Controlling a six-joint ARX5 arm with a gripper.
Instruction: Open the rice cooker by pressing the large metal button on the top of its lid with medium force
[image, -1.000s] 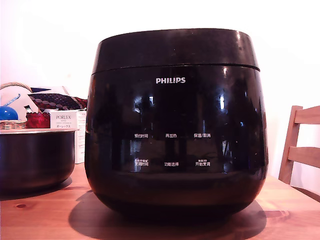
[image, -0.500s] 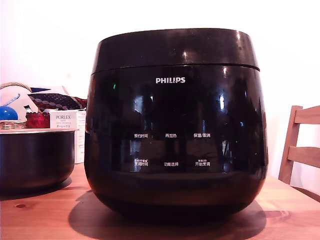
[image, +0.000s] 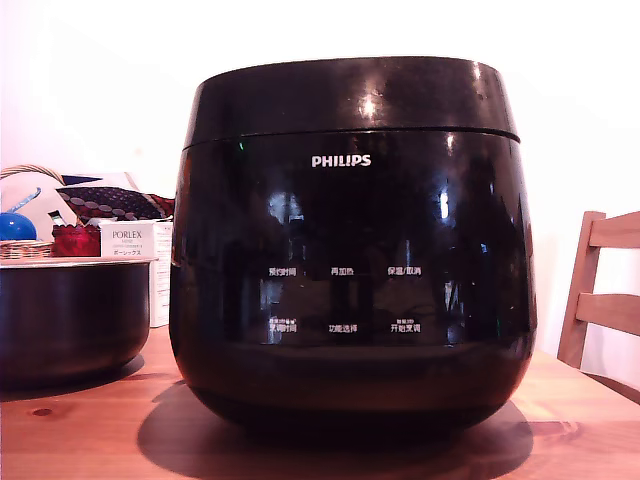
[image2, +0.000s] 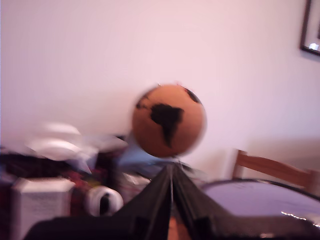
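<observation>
The rice cooker (image: 350, 260) fills the middle of the exterior view, glossy black with a white PHILIPS logo. It stands on a wooden table (image: 90, 430). Its lid (image: 350, 95) is down and closed along the seam. The large metal button on top is hidden from this low angle. My gripper does not appear in the exterior view. The wrist view is motion-blurred. In it my gripper (image2: 171, 172) shows as two dark fingers meeting at their tips, shut on nothing. A wide round glossy surface (image2: 260, 200) beside it looks like the lid's top.
A smaller dark metal pot (image: 70, 315) stands at the exterior view's left, with a basket and boxes (image: 125, 240) behind it. A wooden chair (image: 600, 290) is at the exterior view's right. The wrist view shows an orange globe (image2: 169, 120) against the wall.
The cooker has not moved and its lid stays closed. A small green reflection on its front has climbed toward the lid seam, and the highlight on the lid has grown brighter.
</observation>
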